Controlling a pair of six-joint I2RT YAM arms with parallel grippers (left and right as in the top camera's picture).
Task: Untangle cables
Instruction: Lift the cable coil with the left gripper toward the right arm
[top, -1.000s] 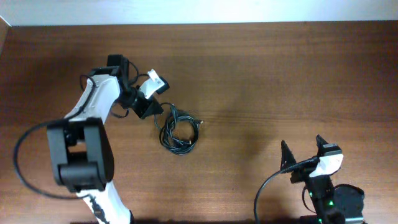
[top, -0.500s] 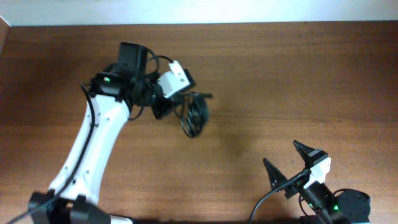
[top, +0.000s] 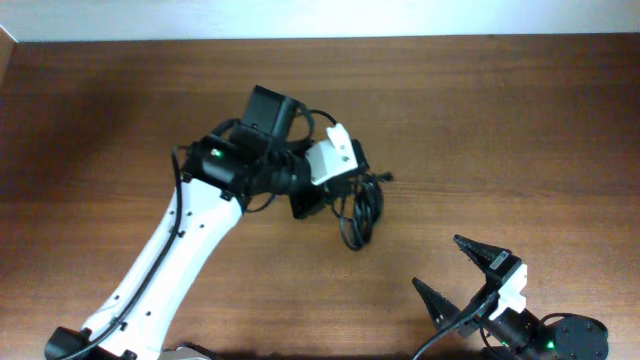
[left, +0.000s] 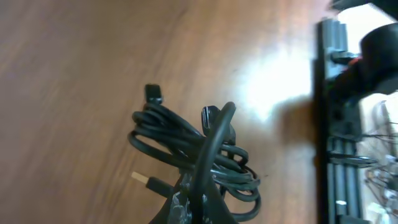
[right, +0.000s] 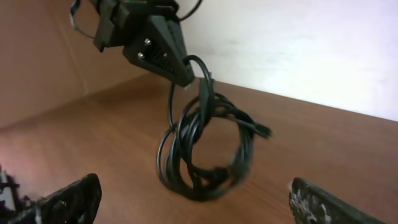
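Note:
The cables (top: 361, 208) are a bunch of thin black cords coiled in loops, hanging in the air from my left gripper (top: 322, 200) over the middle of the table. The left gripper is shut on the bunch's top strand; the left wrist view shows the loops (left: 199, 154) and a flat plug end (left: 144, 181) just beyond the fingertips. My right gripper (top: 463, 277) is open and empty at the front right, facing the hanging cables (right: 208, 146), with its two fingers (right: 193, 202) wide apart.
The brown wooden table (top: 500, 120) fills the view, with a pale wall along its far edge. The right arm's base (top: 560, 335) sits at the front right corner. The left arm (top: 190, 250) stretches diagonally from the front left.
My left gripper has lifted the cable bunch off the table and carried it right toward the centre. The right gripper has turned, risen a little and stayed wide open.

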